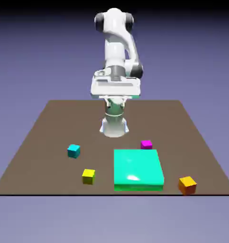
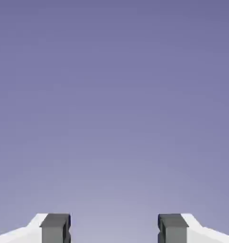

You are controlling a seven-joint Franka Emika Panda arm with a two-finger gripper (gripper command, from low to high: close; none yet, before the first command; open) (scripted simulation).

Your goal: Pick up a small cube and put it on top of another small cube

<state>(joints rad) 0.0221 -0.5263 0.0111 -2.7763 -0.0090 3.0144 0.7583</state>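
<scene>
While the white arm (image 1: 117,52) stands folded high above the far part of the brown table (image 1: 50,128), its end effector (image 2: 114,230) is raised well clear of every object. In the hand view the two grey fingertips (image 2: 55,228) stand apart with only the blue-violet backdrop between them, so nothing is held.

The small orange cube (image 1: 187,184) rests on the table near the front edge, toward the exterior view's right, just beside the front right corner of the flat green block (image 1: 137,169) but apart from it. The cube has no long axis; it sits turned slightly, so that one vertical edge faces the camera, and its top face is level.

The magenta cube (image 1: 146,144) lies just behind the green block's far right corner. The yellow cube (image 1: 88,176) sits to the exterior view's left of the block, near the front edge. The cyan cube (image 1: 74,151) lies farther back and left of the yellow one. All four cubes stand apart from one another.
</scene>
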